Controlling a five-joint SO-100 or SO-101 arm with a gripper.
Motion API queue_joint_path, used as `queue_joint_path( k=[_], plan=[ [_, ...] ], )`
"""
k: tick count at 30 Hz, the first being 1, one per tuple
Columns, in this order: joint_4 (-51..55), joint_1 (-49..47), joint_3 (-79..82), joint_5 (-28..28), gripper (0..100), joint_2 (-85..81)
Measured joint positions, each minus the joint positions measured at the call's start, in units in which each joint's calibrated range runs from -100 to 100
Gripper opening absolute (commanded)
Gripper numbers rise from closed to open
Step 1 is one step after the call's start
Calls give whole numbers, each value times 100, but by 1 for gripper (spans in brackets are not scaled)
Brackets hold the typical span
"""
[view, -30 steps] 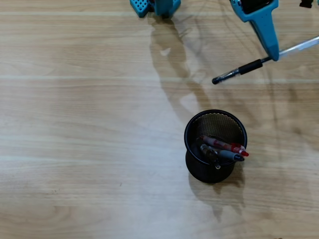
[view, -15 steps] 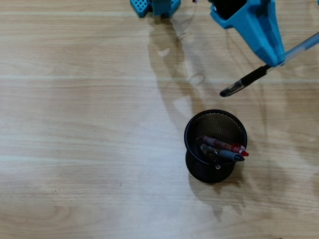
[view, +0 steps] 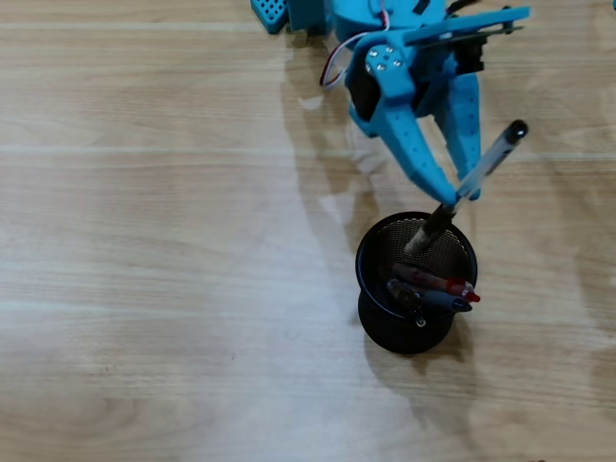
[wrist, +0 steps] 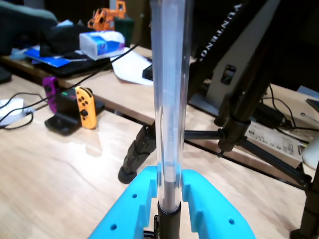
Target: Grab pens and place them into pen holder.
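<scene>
Since the earlier overhead frames the arm has swung in from the upper right, and the clear pen (view: 481,175) it carries, then out over bare worktop (view: 144,289), now dips its black tip inside the holder (view: 371,252). In the overhead view the blue end effector (view: 457,192) is clamped on that pen just above the holder's upper rim; the clear barrel slants up to the right. Already in the black mesh cup lie a red pen (view: 433,280), a grey pen (view: 441,300) and a black one (view: 402,293), leaning to its right and lower side. In the wrist view the clear pen (wrist: 170,99) stands upright in mid-frame, its see-through barrel running into a black grip pinched between the two blue fingers (wrist: 202,199) of the end effector (wrist: 169,199).
</scene>
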Motion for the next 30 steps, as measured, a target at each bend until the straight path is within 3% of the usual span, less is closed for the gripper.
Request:
queue_joint_path(
  k=[10,30],
  plan=[
    [-2210,152,1544,-109,2,8],
    [-2339,276,2928,-109,3,-841]
  ],
)
